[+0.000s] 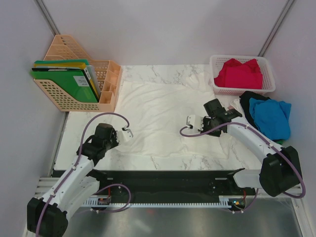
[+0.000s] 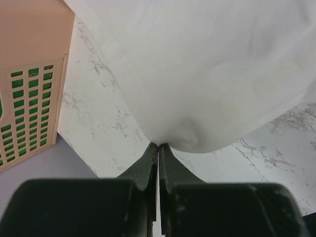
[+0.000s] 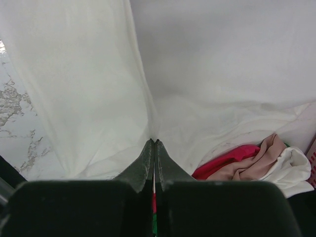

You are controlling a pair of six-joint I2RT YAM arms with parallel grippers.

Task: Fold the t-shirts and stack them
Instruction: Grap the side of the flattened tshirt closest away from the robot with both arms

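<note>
A large white t-shirt [image 1: 158, 111] lies spread over the middle of the marble table [image 1: 98, 118]. My left gripper [image 1: 127, 133] is at its near left edge, and in the left wrist view the gripper [image 2: 158, 144] is shut on a pinch of that white cloth [image 2: 207, 74]. My right gripper [image 1: 190, 121] is at the shirt's near right part. In the right wrist view it [image 3: 154, 140] is shut on a fold of the white shirt [image 3: 98, 89]. A red t-shirt [image 1: 239, 74] fills the basket. Blue [image 1: 271, 117] and black [image 1: 248, 100] t-shirts lie at the right.
A white mesh basket [image 1: 268, 86] stands at the back right. A peach file rack [image 1: 106, 96] with green folders [image 1: 66, 81] stands at the back left. In the right wrist view, red [image 3: 222, 162] and beige [image 3: 254, 160] cloth shows beside the white shirt.
</note>
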